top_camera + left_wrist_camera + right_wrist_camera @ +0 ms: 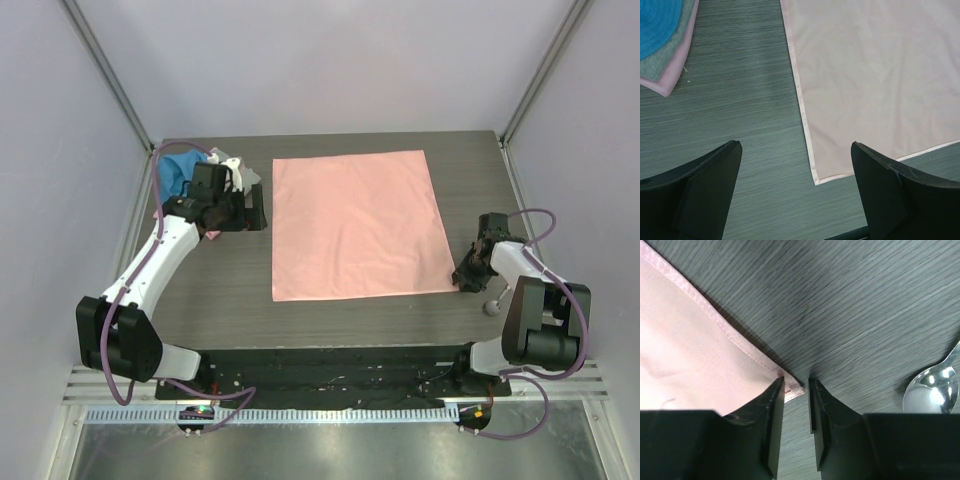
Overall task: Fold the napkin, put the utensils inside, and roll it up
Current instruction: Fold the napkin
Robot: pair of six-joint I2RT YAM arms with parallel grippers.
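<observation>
The salmon-pink napkin [355,225] lies flat and unfolded in the middle of the dark table. My right gripper [465,278] is down at its near right corner. In the right wrist view the jaws [797,382] stand a narrow gap apart, and the napkin [690,350] corner lies on the table in that gap, unclamped. A spoon [491,307] rests on the table just right of this gripper; its silver bowl [932,390] and the start of its handle show in the wrist view. My left gripper [248,208] hangs wide open and empty left of the napkin [875,85], its jaws [795,145] well above the table.
A pile of folded cloths [185,170], blue over grey over pink [660,30], sits at the back left corner beside the left arm. Pale enclosure walls with metal posts stand round the table [230,290].
</observation>
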